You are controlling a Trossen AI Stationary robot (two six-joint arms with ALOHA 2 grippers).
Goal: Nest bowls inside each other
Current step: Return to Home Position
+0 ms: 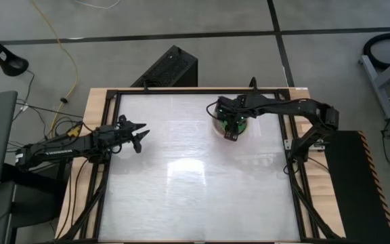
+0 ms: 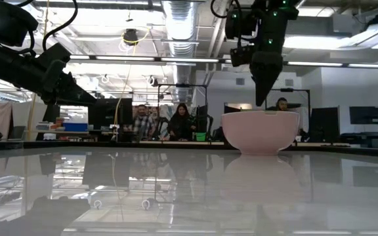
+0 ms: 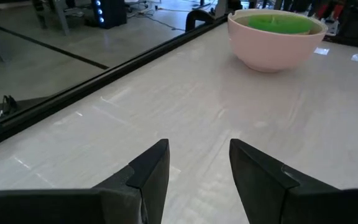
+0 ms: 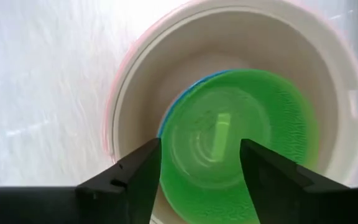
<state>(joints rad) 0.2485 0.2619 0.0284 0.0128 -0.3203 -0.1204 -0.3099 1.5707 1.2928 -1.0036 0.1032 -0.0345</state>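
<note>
Round green plastic bowl point(image 4: 229, 124) sits in pale pink bowl point(image 3: 272, 53); nesting seems done. Right end effector point(image 4: 201, 149), open and empty above, must lift home; left end effector point(image 3: 199, 144) waits open.

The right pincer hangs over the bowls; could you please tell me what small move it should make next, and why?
Probably lift it straight up and clear. The right pincer is open and empty above the pink bowl, with the green bowl nested inside, so nothing seems left to place. The left pincer hangs open at the left side.
</note>
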